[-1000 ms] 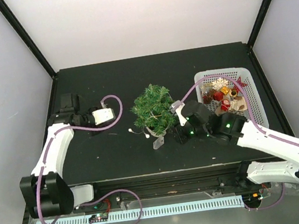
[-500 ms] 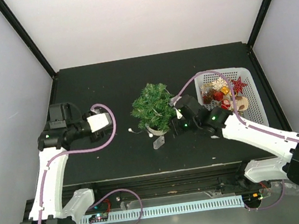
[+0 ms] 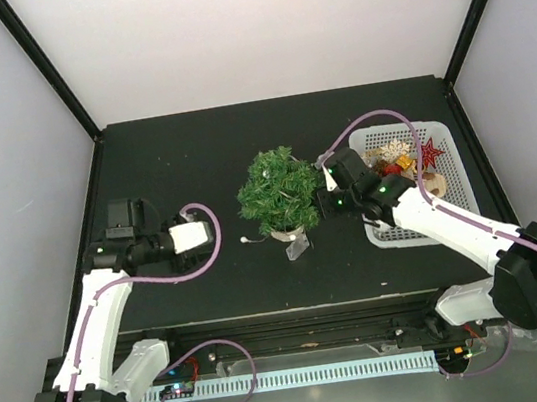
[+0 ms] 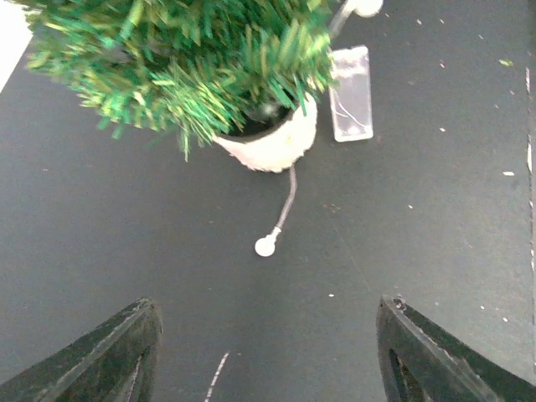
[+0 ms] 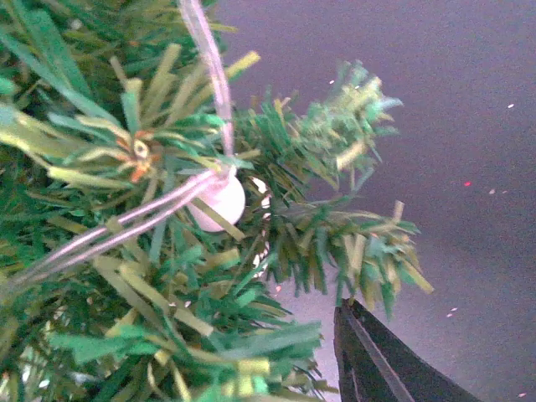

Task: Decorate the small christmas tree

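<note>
Foliage of the small christmas tree (image 5: 126,251) fills the right wrist view, so only one dark finger (image 5: 368,360) of the right gripper (image 3: 327,190) shows, close beside the branches; its opening cannot be judged. The left gripper (image 4: 266,318) is spread wide and empty, the tree's white pot (image 4: 272,146) well ahead of it.
</note>
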